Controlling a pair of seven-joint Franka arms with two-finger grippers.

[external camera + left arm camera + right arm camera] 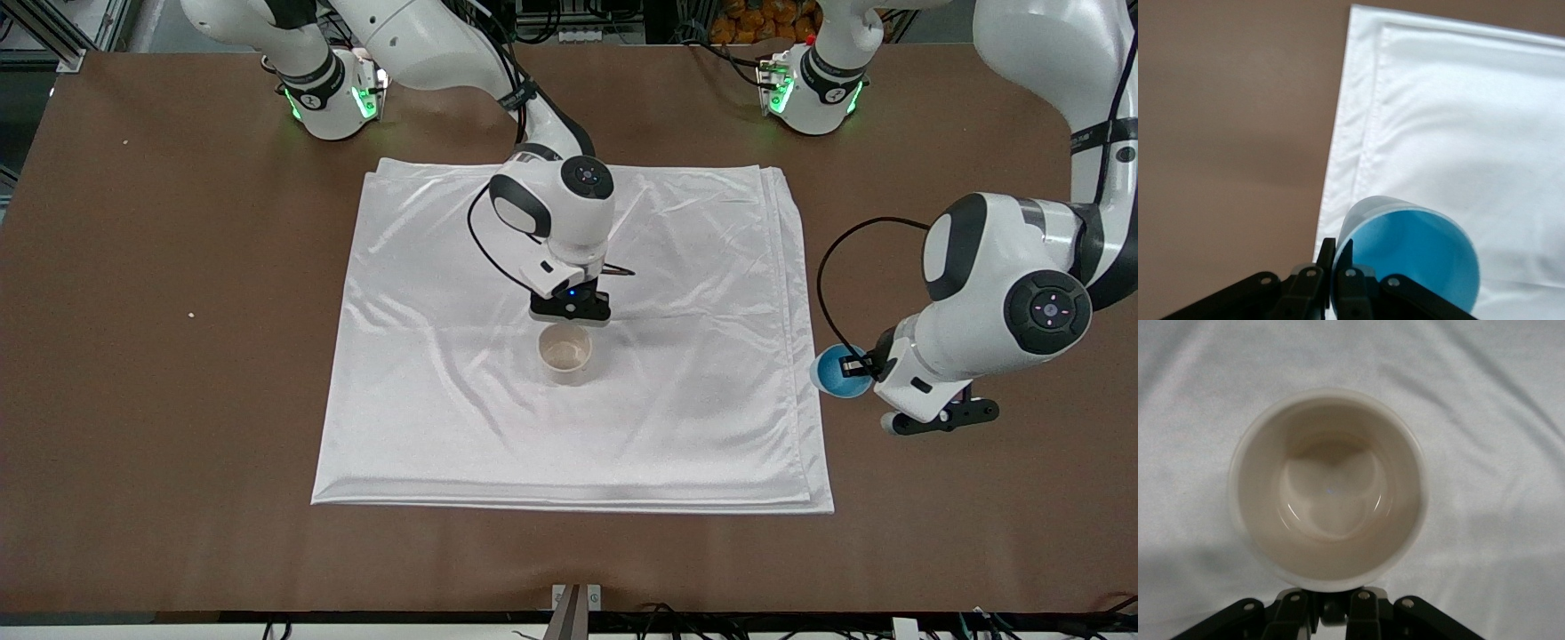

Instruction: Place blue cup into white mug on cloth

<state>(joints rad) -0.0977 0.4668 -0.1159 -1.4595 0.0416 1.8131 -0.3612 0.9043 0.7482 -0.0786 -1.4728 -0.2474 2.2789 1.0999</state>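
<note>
The cloth (444, 400) is what sits closest to the front camera, a big shiny white sheet folded in layers and pretty wrinkled, spread on the brown table (133, 356). Roughly in the middle of it stands the white mug (565, 351), upright, beige inside and empty. The right gripper (571, 307) is down at the mug's rim on the side toward the robot bases, and in the right wrist view its fingers are clenched on something at that edge, most likely the rim wall, so it looks like it's steadying the mug.

The blue cup (840, 372) is not on the cloth. It's held roughly upright in the air, over the cloth's edge toward the left arm's end of the table, with the left gripper (1331, 270) pinching its rim, one finger inside and one outside.

So the step in hand looks like the carry: cup grasped, mug held ready, nothing nested yet. The next move probably calls for swinging the cup over the mug's mouth and lowering it straight in, since the cup is only a bit narrower than the mug.

The table is otherwise bare apart from a couple of tiny crumbs (191, 316). Cables and some shelving show past the top edge.
</note>
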